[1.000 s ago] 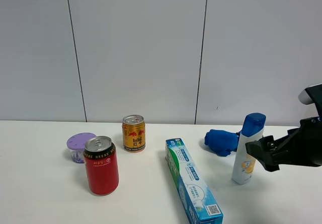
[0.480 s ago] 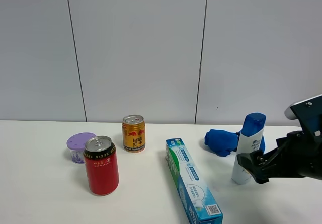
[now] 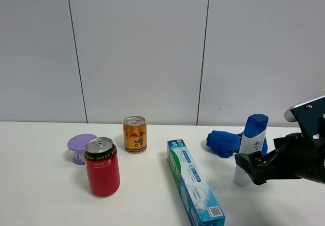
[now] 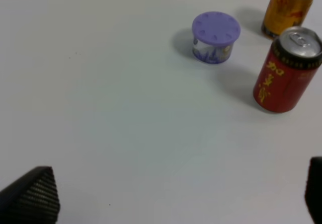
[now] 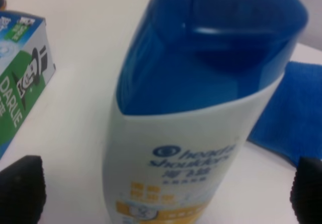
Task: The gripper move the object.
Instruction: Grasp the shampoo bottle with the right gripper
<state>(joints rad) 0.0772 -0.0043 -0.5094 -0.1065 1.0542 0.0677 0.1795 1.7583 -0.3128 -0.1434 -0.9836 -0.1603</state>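
Pincer (image 3: 247, 168) advanced astride bottle (image 3: 252, 134), cloth (image 3: 223, 143) just behind

Surface: white table (image 3: 40, 195).
Left side: purple-lidded tub (image 3: 81, 148); red can (image 3: 102, 166) just beside it, nearer the camera.
Behind: gold can (image 3: 134, 134), upright.
Middle: toothpaste box (image 3: 195, 183), lying flat.
Right side: blue cloth (image 3: 223, 143); shampoo bottle (image 3: 252, 134) beside it, seemingly standing, base partly hidden.

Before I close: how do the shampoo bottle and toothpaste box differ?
The shampoo bottle stands upright; the toothpaste box lies flat. The bottle is white with a blue cap; the box is green, blue and white. The bottle sits between the right gripper's open fingers; the box lies clear of them. Both rest on the table.
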